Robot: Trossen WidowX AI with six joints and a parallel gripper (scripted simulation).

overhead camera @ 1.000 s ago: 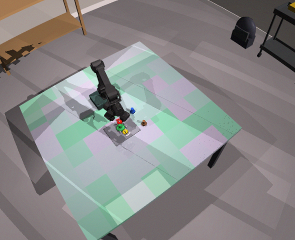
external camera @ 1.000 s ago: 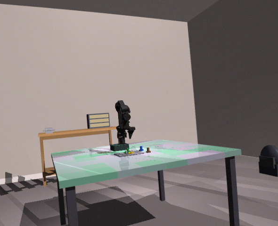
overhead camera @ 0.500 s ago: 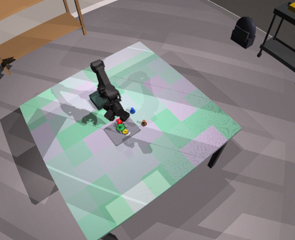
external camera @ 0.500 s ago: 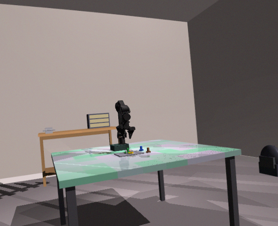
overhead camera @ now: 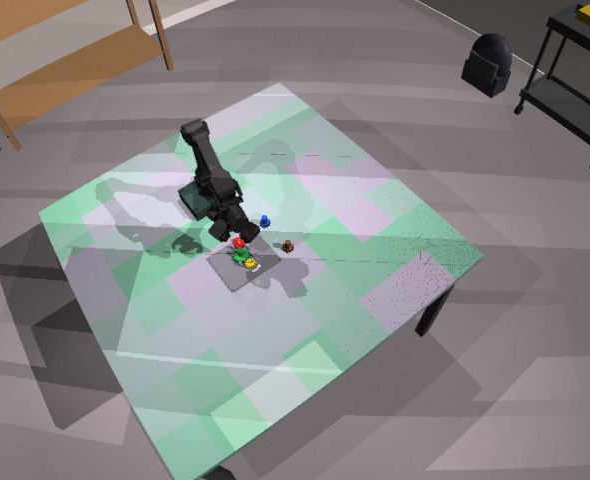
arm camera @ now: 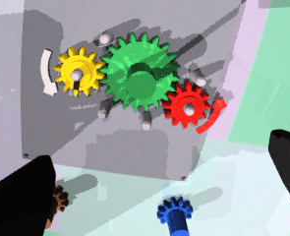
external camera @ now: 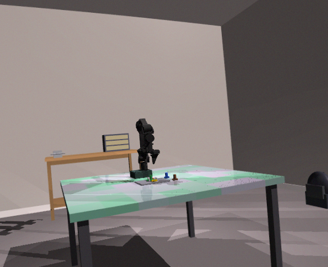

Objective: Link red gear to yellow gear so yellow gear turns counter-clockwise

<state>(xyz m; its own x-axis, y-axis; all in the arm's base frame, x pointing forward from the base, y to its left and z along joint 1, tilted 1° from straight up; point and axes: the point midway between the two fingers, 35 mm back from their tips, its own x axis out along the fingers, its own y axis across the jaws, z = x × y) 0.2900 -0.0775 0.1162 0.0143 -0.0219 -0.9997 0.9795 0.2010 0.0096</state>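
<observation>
The large green gear [arm camera: 156,93] [overhead camera: 241,254] sits on the grey board [arm camera: 120,157] [overhead camera: 233,283] between the yellow gear [arm camera: 87,66] [overhead camera: 250,263] and the red gear [arm camera: 179,105] [overhead camera: 241,242]. In the wrist view its teeth meet both of theirs, and it looks level. My gripper [arm camera: 163,153] [external camera: 154,163] is open and empty, above the table and clear of the board. The blue gear [arm camera: 178,218] [overhead camera: 265,221] [external camera: 166,175] and the brown gear [arm camera: 61,199] [overhead camera: 287,246] [external camera: 174,177] stand on the table beside the board.
Several bare pegs stand around the green gear, among them an upper peg [arm camera: 104,38], a lower peg [arm camera: 146,123] and a peg [arm camera: 199,79] by the red gear. The white arrow [arm camera: 46,71] lies beside the yellow gear, the red arrow [arm camera: 215,115] beside the red gear.
</observation>
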